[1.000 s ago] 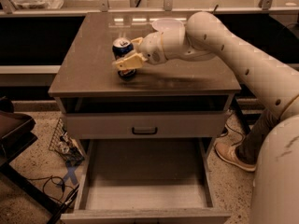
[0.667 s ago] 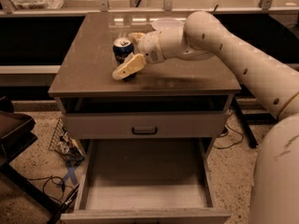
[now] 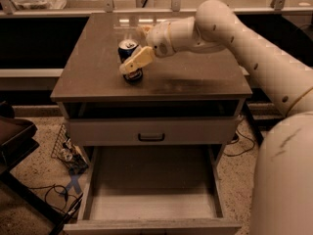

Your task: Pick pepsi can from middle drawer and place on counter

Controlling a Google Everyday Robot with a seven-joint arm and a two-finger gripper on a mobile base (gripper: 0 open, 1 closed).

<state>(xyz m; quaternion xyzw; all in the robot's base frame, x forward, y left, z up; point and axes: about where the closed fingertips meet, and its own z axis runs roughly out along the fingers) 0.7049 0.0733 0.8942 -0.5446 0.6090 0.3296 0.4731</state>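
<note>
The small dark-blue pepsi can (image 3: 126, 53) stands upright on the glossy grey-brown counter (image 3: 195, 77), left of centre. The cream two-finger gripper (image 3: 132, 49) straddles it with fingers spread wide, gripping nothing. Below, the grey-beige middle drawer (image 3: 151, 195) is pulled out.

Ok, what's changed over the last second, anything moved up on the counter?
Very little. The gripper stays at the pepsi can, which stands on the counter in the same spot as before; it is not being held. A shoe that was on the floor right of the cabinet has gone. The middle drawer stays pulled out.
</note>
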